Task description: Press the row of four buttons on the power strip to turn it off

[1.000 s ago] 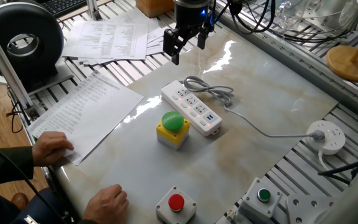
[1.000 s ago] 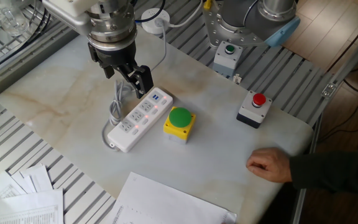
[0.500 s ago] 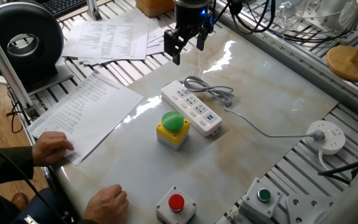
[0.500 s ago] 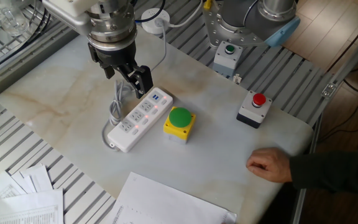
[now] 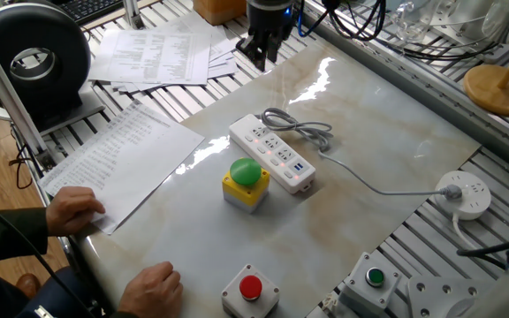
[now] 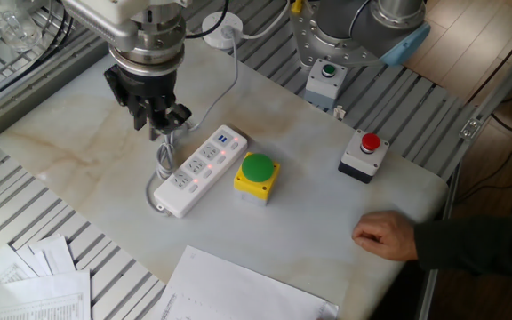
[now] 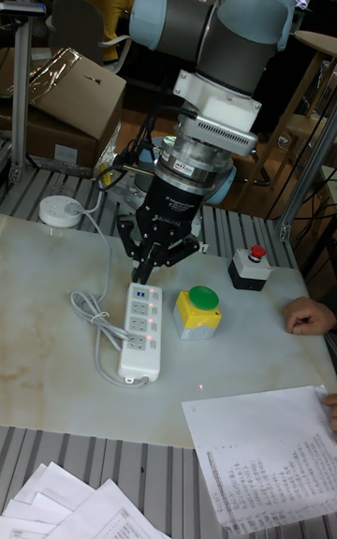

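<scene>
The white power strip [image 6: 201, 169] lies in the middle of the marble table, its grey cord [image 6: 165, 153] coiled beside it. The row of four buttons [image 6: 206, 175] runs along the long edge that faces the yellow box. My gripper [image 6: 161, 132] hangs in the air over the coiled cord, beside the strip and not touching it. In the tall fixed view the gripper [image 7: 144, 271] has its fingertips meeting in a point just above the USB end of the power strip [image 7: 140, 333]. From the one fixed view the gripper [image 5: 259, 53] stands high behind the power strip [image 5: 272, 152].
A green dome button on a yellow box [image 6: 256, 174] sits close beside the strip. A red button box [image 6: 364, 154] and a green button box [image 6: 327, 78] stand farther off. A round white socket puck [image 5: 464, 193] holds the cord's plug. A person's hands [image 5: 76, 210] and papers [image 5: 117, 155] are at the table edge.
The gripper has turned about its own axis and shifted away from the strip's USB end, towards the coiled cord. The strip and boxes have not moved.
</scene>
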Motion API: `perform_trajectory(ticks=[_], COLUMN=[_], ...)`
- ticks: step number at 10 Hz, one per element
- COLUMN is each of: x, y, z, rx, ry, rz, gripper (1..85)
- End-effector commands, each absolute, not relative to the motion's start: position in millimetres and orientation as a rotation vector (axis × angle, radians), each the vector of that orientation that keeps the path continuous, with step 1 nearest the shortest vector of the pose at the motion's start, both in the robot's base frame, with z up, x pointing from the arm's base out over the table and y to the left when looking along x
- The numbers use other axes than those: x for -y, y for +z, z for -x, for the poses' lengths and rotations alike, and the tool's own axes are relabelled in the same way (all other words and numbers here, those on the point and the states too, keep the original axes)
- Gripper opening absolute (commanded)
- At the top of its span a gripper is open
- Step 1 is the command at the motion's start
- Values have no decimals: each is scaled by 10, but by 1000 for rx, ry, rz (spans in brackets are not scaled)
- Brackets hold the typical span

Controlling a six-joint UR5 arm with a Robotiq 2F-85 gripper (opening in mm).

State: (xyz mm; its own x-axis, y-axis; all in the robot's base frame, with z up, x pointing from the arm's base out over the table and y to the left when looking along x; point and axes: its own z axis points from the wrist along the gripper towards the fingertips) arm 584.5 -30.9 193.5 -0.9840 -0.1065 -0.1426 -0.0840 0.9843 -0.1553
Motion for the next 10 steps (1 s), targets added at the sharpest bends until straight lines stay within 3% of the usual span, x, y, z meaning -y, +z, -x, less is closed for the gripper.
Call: perform_trajectory(ticks=[1, 3, 6, 10], x=[102, -114, -56, 133], y=[1833, 1775, 1628, 1767], z=[-5701, -5708, -5635, -5676], rx=[-3026, -3014, -2991, -3014], ry=[-82, 54, 14, -63], rz=[123, 43, 50, 115], gripper=[10, 10, 10, 10])
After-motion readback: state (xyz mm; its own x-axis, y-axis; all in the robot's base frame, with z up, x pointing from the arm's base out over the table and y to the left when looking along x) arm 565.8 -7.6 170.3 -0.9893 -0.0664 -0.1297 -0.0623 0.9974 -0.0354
